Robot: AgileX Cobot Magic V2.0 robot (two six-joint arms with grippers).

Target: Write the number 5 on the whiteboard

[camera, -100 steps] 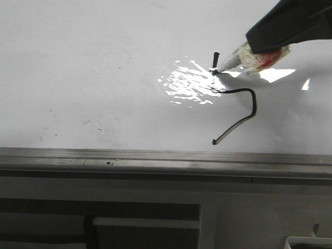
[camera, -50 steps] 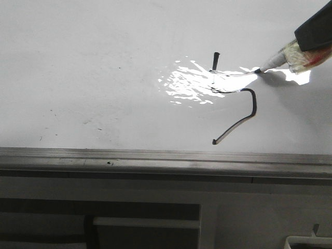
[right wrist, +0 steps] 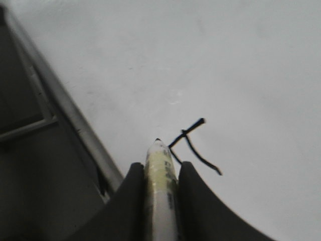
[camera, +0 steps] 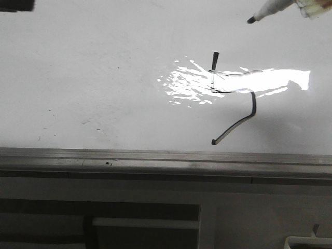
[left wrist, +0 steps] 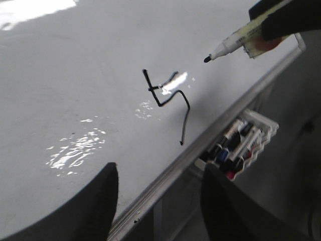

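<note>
The R gripper was clamped on a black-tipped whiteboard marker, tip off the board and up toward the far right of the front view, well apart from the drawing. The L gripper hung spread w/ nothing between its fingers, up at the top-left corner of the front view. The number 5 sat on the board's right-centre, partly washed out by glare: short upright stroke, top bar running right, then a hooked curve down to a tail near the grey edge rail. Judging by the shape, all strokes looked done, so this read as the lift-off/finish step. Next move prob. calls for keeping the tip clear of the surface to avoid stray marks, then parking the marker, maybe in the marker tray below the rail, tho that's a guess.
</note>
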